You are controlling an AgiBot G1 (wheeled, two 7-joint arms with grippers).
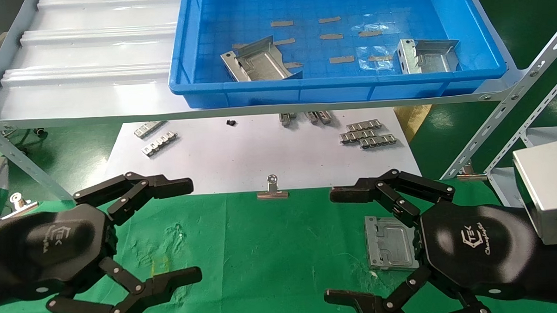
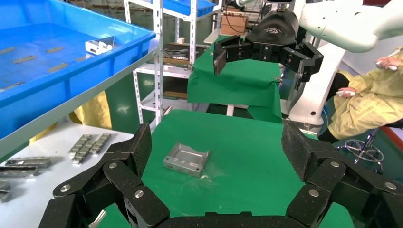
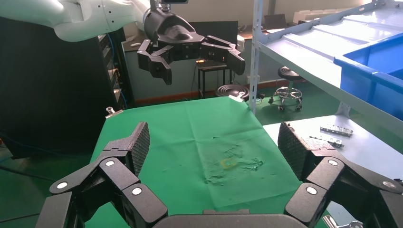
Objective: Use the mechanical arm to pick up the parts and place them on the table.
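Note:
Both black two-finger grippers hover open and empty over the green table. My left gripper is at the near left; it also shows in its own view. My right gripper is at the near right, its own view looking over bare cloth. One grey sheet-metal part lies flat on the cloth, just under the right gripper's palm; it also shows in the left wrist view. Two more parts lie in the blue tray on the shelf.
A white sheet beyond the cloth holds ridged metal strips. A silver binder clip sits at the cloth's far edge, another at the left. Slanted shelf rails stand at the right.

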